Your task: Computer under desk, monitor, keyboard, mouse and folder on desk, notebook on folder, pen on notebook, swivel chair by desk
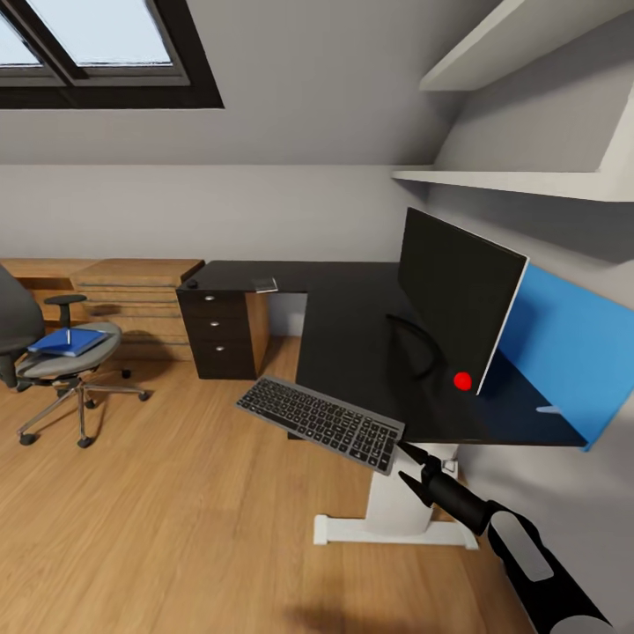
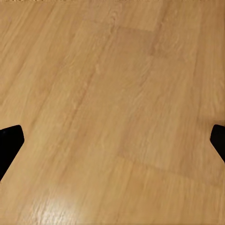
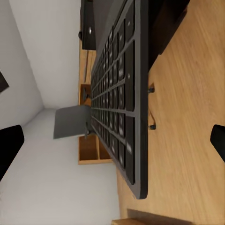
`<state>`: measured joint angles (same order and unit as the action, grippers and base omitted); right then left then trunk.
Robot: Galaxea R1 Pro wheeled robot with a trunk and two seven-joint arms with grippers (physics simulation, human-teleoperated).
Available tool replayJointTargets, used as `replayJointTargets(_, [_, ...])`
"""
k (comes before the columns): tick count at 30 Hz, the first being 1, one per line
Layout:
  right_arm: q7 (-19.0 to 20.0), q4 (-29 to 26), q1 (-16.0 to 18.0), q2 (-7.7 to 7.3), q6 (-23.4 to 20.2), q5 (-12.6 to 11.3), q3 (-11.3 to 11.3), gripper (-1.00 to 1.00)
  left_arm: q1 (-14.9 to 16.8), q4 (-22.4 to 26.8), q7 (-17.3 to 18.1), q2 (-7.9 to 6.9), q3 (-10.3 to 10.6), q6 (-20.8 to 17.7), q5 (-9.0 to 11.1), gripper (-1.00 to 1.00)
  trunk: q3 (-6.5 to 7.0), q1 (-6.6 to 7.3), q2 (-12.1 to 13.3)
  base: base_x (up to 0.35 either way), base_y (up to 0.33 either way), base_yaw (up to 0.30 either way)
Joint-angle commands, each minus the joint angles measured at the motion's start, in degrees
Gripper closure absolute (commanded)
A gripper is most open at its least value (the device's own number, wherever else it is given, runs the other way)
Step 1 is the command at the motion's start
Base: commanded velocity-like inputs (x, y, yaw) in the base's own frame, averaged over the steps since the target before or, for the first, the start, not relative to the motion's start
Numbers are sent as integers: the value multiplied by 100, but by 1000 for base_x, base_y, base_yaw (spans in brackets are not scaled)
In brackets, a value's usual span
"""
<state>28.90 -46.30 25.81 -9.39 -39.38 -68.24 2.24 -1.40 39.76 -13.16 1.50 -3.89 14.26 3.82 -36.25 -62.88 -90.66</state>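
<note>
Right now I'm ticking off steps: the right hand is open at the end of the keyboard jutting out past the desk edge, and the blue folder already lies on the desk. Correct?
Not quite. In the head view the right hand is indeed open at the end of the keyboard jutting out past the desk edge, but the blue folder lies on the chair seat, away from the desk, not on it.

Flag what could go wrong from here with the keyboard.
1. The right hand does not grip the keyboard yet, and most of it hangs out over the floor. It could tilt or slip off.
2. The keyboard sits only partly on the desk top; pushing forward may knock it off the edge.
3. The monitor stands tilted close behind; a long swing onto the desk could hit its foot.
</note>
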Motion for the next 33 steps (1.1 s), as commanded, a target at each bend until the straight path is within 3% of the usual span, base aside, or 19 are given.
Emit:
replayJointTargets(1, [1, 9, 3, 3, -43, -17, 13, -100, -1, 5, 6, 4, -6, 15, 40, -100, -4, -1, -2, 145, 120, 0])
replayJointTargets(33, [-7, 199, 3, 8, -39, -8, -4, -100, -1, 5, 6, 0, -6, 24, 44, -100, -4, -1, -2, 45, 39, 0])
